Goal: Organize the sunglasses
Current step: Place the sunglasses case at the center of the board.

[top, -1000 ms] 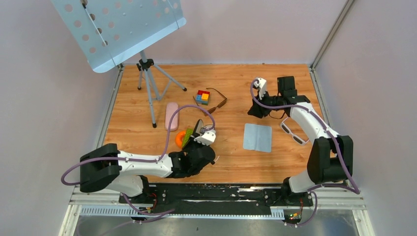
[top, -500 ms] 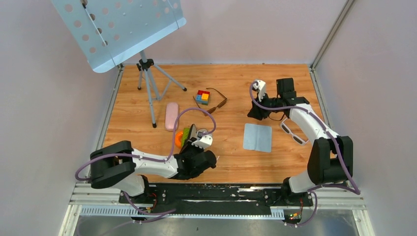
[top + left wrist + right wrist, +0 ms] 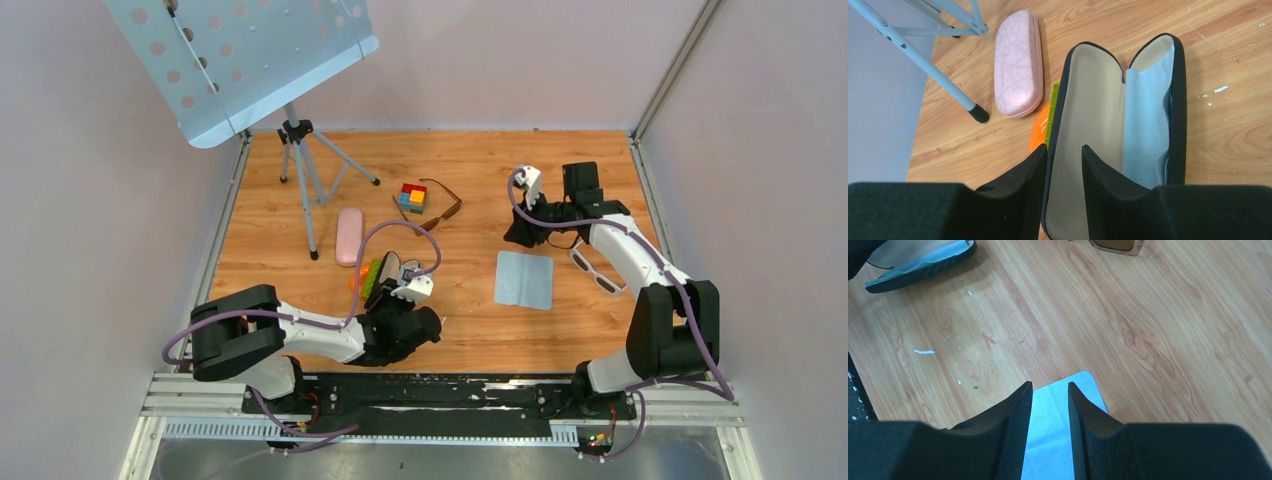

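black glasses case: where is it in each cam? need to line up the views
Top external: black glasses case left of centre, next to the pink case.
Left wrist: the case fills the centre, open, its rim between the left gripper fingers.
Right wrist: only its edge, top-left corner.
Landmark: the pink case ties top to left wrist; the blue cloth ties top to right wrist.

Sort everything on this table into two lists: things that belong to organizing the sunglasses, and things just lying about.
Belongs to the job: brown sunglasses; open black case, at the left pincer; probably the blue cloth.
Just lying about: pink case; coloured block cube; orange and green toy; music stand; white-framed glasses.
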Tool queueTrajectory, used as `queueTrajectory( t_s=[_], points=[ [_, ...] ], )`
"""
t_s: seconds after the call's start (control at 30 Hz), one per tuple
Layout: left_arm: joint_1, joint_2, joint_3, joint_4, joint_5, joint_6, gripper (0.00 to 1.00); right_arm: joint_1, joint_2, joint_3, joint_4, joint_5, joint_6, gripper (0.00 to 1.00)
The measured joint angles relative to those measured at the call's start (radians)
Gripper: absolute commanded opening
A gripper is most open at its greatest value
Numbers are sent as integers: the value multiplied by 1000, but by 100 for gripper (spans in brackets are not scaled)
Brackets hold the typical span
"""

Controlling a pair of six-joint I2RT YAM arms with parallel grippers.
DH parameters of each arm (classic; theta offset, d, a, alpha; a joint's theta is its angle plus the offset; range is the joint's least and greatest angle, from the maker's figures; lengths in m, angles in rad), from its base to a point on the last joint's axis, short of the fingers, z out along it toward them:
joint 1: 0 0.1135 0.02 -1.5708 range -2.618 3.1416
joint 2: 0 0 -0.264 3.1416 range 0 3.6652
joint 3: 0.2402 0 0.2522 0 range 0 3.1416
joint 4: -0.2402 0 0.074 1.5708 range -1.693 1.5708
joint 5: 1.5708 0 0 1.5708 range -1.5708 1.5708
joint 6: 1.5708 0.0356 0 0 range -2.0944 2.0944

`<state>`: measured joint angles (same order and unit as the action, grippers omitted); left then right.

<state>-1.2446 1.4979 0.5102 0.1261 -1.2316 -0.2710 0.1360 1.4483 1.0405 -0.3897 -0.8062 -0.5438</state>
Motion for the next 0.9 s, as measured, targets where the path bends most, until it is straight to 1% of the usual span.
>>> queueTrajectory(
  t_s=[0.2, 0.33, 0.47, 0.6, 0.7, 0.8, 0.9],
  points=[
    [0, -14, 1, -8, 2, 13, 44, 0, 0, 0, 0, 0, 0, 37],
    [0, -108, 11, -31, 2, 56, 49, 8, 2, 10, -12, 0, -22, 37],
    [0, -244, 43, -41, 2, 120, 54, 35, 39, 87, -50, -1, -100, 37],
    [0, -347, 77, -90, 3, 147, 59, 117, 159, 244, -120, 22, -239, 36],
    [0, -409, 94, -174, 0, 102, 62, 198, 269, 370, -181, 55, -351, 34],
    [0, -479, 96, -290, 3, -3, 64, 272, 387, 503, -253, 101, -464, 32],
    [0, -542, 96, -396, 13, -116, 64, 332, 512, 635, -309, 157, -570, 33]
  ],
)
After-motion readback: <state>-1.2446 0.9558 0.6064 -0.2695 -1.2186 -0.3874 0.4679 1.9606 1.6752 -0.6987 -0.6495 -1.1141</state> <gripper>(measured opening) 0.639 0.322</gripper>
